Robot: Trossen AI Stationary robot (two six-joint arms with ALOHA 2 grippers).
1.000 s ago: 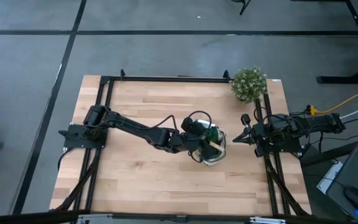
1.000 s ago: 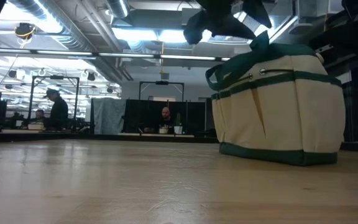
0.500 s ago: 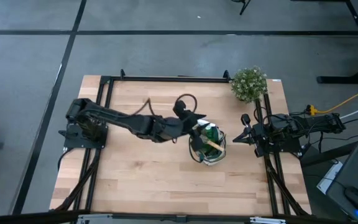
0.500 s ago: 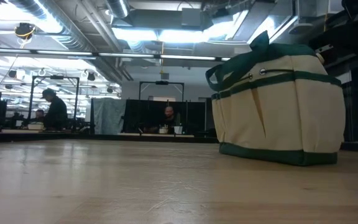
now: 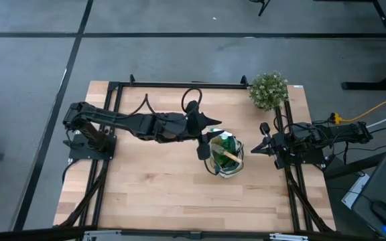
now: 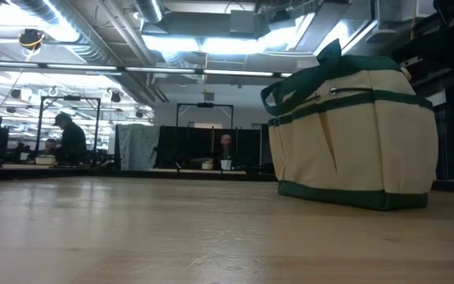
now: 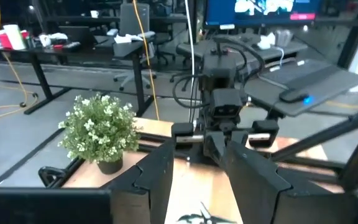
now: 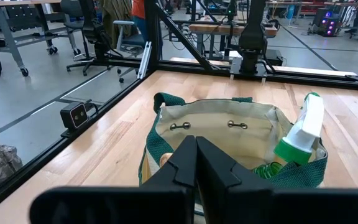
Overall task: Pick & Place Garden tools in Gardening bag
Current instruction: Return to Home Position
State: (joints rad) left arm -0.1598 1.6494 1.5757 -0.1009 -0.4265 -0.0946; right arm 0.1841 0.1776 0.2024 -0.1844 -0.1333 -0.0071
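The beige gardening bag with green trim (image 5: 214, 163) stands on the table right of centre; it also shows in the low view (image 6: 353, 134) and the right wrist view (image 8: 216, 127). The green spray bottle with white nozzle (image 8: 304, 134) and the trowel's wooden handle (image 5: 227, 156) stick up out of it. I cannot make out the shears. My left gripper (image 5: 210, 134) is open and empty, high above the bag's far-left rim, pointing toward the table's right edge (image 7: 201, 186). My right gripper (image 5: 254, 148) is shut and empty, just right of the bag (image 8: 195, 163).
A bushy potted plant (image 5: 268, 89) stands at the table's far right corner and shows in the left wrist view (image 7: 101, 127). A black frame (image 5: 179, 85) runs round the table. People sit at desks in the room beyond the table (image 6: 69, 138).
My left gripper has risen from just over the bag's opening and drawn back toward the table's far-left, going out of the top of the low view. The bag and my right gripper have kept still.
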